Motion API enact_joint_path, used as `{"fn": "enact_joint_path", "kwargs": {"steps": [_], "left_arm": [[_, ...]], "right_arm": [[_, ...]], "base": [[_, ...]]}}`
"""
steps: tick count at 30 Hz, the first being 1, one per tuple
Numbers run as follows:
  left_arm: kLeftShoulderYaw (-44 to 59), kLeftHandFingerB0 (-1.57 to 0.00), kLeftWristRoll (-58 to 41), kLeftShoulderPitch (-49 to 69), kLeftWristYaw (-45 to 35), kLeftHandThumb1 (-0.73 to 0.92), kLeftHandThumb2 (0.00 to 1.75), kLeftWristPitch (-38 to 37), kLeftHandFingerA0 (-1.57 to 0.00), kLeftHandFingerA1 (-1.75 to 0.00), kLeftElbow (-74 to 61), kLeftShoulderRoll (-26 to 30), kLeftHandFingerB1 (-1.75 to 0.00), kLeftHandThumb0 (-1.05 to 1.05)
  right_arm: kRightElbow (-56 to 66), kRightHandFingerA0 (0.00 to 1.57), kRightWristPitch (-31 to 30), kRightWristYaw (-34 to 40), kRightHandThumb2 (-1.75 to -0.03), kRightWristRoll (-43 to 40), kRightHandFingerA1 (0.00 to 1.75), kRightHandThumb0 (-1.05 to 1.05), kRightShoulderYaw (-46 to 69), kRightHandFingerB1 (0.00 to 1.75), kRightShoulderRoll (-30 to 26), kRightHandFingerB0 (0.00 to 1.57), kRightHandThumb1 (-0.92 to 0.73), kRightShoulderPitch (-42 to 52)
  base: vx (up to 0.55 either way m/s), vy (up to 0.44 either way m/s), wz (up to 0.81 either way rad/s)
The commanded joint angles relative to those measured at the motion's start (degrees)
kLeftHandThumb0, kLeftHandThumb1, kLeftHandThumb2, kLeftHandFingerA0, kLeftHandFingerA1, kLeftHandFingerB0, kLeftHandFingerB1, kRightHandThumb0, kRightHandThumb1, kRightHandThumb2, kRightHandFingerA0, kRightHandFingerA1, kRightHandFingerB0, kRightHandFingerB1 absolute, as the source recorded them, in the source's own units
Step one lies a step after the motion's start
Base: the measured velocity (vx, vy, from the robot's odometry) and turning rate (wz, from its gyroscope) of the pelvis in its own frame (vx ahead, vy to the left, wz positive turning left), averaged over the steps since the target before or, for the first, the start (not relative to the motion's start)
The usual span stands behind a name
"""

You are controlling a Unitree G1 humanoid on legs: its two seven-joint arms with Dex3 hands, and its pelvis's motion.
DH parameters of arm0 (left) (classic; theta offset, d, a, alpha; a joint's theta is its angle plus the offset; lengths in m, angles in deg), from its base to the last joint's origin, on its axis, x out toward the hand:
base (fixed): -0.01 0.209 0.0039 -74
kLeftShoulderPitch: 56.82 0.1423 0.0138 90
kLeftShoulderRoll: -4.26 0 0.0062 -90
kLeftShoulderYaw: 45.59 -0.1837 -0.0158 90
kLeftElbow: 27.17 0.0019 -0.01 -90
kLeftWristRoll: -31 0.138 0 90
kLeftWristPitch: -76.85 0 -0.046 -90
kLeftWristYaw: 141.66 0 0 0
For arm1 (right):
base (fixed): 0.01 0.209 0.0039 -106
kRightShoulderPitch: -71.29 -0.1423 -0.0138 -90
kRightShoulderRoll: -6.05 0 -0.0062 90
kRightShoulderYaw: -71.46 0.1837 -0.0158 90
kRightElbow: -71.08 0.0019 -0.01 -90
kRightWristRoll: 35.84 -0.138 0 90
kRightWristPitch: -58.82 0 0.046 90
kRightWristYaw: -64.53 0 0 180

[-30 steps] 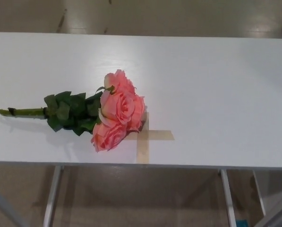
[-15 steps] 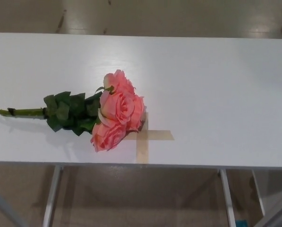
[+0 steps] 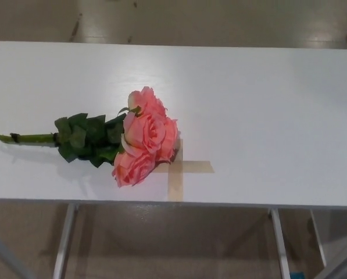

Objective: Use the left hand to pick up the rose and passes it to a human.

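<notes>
The rose point(image 3: 143, 135) is being seen lying flat on the white table point(image 3: 266, 104), blooms resting partly over a tape cross point(image 3: 185, 167) at 6 o'clock, stem pointing toward 9 o'clock. Neither hand is being shown.

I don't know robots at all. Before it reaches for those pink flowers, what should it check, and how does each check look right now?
1. Bunch of pink fabric-looking roses lies flat on the white table: ok.
2. Green stem points toward the robot's left side, bare and free to grasp: ok.
3. Nothing else lies around the roses except the tan tape cross under the blooms: ok.
4. Left hand ready and open: cannot tell, it is not in view.
5. Right hand out of the way: ok, it is not in view.
6. Person waiting to receive the flowers: cannot tell, nobody shows.
</notes>
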Motion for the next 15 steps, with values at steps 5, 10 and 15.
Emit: {"fn": "enact_joint_path", "kwargs": {"steps": [5, 10, 15], "left_arm": [[3.47, -0.32, -2.70, -4.43, 0.93, 0.39, 0.69, -5.56, -0.41, -0.47, -11.08, 0.02, -0.40, -0.58], [1.31, -0.33, 0.58, -9.12, 0.55, 0.42, 0.55, -3.77, -0.40, -0.37, -12.02, 2.60, -0.32, -0.56], [-2.30, -0.26, 7.36, -16.27, 0.96, 0.44, 0.54, -1.41, -0.31, -0.32, -12.37, 8.10, -0.31, -0.52]], "right_arm": [[-0.35, 0.60, 0.43, 0.72, -0.91, -0.10, 0.61, -0.61, 0.09, 0.48, -0.68, 0.33, -0.59, -0.48], [-0.53, 0.59, 0.12, 0.78, -0.91, -0.04, 0.60, -0.61, -0.10, 0.47, -0.66, 0.33, -0.59, -0.66], [-0.49, 0.60, 0.22, 0.68, -0.92, 0.08, 0.61, -0.60, -0.43, 0.47, -0.73, 0.31, -0.59, -0.70]], "base": [[0.00, 0.000, 0.00], [0.00, 0.000, 0.00], [0.00, 0.000, 0.01]]}}
